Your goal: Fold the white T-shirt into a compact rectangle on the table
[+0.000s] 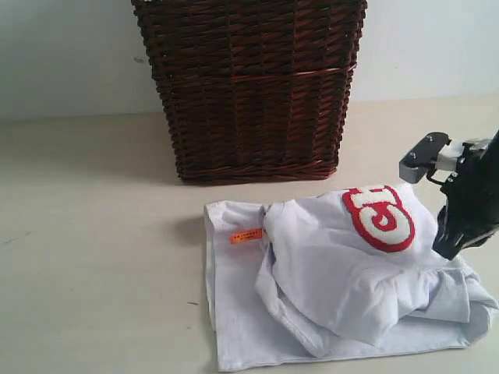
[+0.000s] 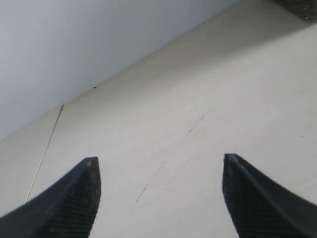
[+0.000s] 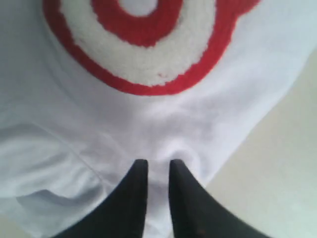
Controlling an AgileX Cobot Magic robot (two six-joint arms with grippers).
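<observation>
The white T-shirt (image 1: 327,288) lies crumpled and partly folded over itself on the table (image 1: 93,234), right of centre. Its red-outlined lettering (image 1: 380,218) faces up near the far right, and the orange neck tag (image 1: 245,235) shows at its left. My right gripper (image 1: 446,251) is down at the shirt's right edge. In the right wrist view, my right gripper (image 3: 158,163) is closed to a narrow gap with nothing pinched between its fingers, just below the lettering (image 3: 143,64). My left gripper (image 2: 161,163) is open over bare table (image 2: 198,99), out of the exterior view.
A tall dark wicker basket (image 1: 249,86) stands behind the shirt against the pale wall (image 1: 70,54); a corner of the basket (image 2: 299,7) shows in the left wrist view. The wall (image 2: 74,39) meets the table close ahead of the left gripper.
</observation>
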